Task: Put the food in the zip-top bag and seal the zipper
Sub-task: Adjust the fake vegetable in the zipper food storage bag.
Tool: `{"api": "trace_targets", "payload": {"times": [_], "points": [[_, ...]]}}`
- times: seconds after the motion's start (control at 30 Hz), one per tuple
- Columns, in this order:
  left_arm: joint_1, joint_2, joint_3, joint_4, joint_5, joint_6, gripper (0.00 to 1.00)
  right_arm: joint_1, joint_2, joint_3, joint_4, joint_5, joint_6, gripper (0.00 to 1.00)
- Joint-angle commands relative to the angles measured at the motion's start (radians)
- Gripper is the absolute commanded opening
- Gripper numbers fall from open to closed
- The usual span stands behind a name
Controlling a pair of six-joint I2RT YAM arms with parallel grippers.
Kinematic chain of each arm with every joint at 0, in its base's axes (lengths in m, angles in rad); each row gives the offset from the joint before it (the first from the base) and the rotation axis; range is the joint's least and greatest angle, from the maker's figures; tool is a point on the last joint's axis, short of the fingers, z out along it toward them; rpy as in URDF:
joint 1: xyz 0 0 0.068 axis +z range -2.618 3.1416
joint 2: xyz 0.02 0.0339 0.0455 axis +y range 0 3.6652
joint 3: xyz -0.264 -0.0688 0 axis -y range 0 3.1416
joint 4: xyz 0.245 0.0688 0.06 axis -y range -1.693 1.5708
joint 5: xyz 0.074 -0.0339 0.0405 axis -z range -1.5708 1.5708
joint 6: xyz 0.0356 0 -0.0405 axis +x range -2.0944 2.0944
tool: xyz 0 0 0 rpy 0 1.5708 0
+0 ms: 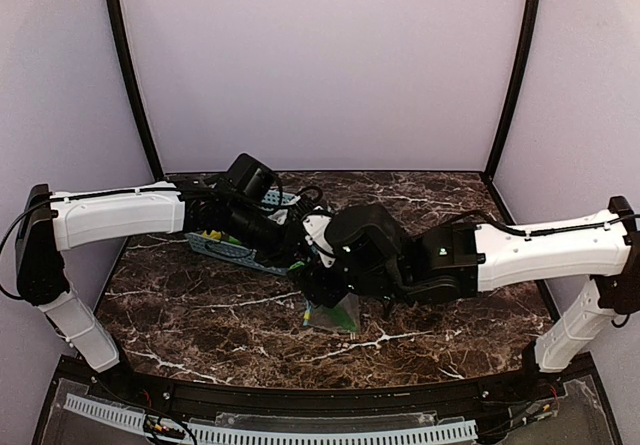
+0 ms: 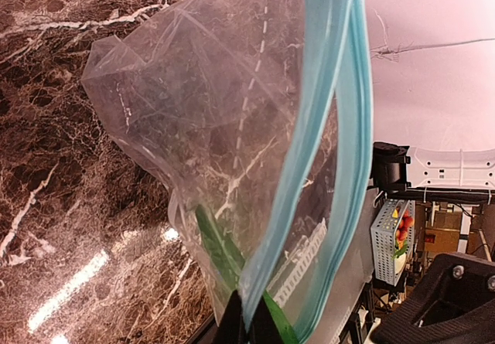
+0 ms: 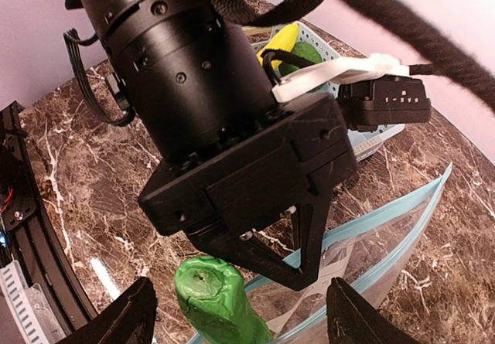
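Observation:
The clear zip-top bag [image 2: 193, 112] hangs open-mouthed from my left gripper [image 2: 247, 321], which is shut on the light-blue zipper [image 2: 349, 127] strip. One long green cucumber piece [image 3: 216, 298] stands on end in the bag's mouth, its lower part inside [image 2: 220, 251]. My right gripper [image 3: 240, 282] is open, its fingers wide on either side of that piece without touching it. From above, the left gripper [image 1: 303, 265] and the right gripper [image 1: 338, 287] meet over the bag [image 1: 335, 317]. The yellow banana [image 3: 282, 39] and green pepper [image 3: 307, 52] lie in the basket.
The light-blue slotted basket [image 1: 235, 250] sits at the back left of the marble table [image 1: 200, 315], under the left arm. The left wrist's cables [image 3: 363, 11] cross close above the right gripper. Walls enclose the table on three sides.

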Motion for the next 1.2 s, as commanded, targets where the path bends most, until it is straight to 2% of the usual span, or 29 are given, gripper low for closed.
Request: {"api": "trace_targets", "payload": {"times": [0.0,0.1,0.23,0.33,0.5,0.8,0.93,1.17], "points": [[0.002,-0.017,0.01,0.012,0.018,-0.004,0.01,0.007,0.056,0.028,-0.018,0.036,-0.011,0.72],[0.002,-0.02,0.01,0.012,0.018,-0.002,0.01,0.007,0.065,0.038,-0.05,0.083,0.028,0.64],[0.002,-0.028,0.003,0.013,0.017,0.009,0.01,-0.007,0.025,0.015,-0.057,0.105,0.083,0.43],[0.002,-0.037,-0.005,0.022,0.02,0.021,0.01,-0.038,-0.009,-0.009,-0.067,0.094,0.134,0.38],[0.0,-0.051,-0.016,0.048,0.041,0.042,0.01,-0.108,-0.015,-0.013,-0.1,0.025,0.17,0.38],[0.0,-0.068,-0.021,0.06,0.044,0.059,0.01,-0.163,0.055,0.046,-0.213,-0.006,0.22,0.38],[0.0,-0.066,-0.033,0.073,0.049,0.058,0.01,-0.18,0.064,0.047,-0.215,-0.043,0.225,0.42],[0.0,-0.067,-0.034,0.066,0.023,0.054,0.01,-0.19,0.042,0.053,-0.216,-0.075,0.228,0.58]]}}
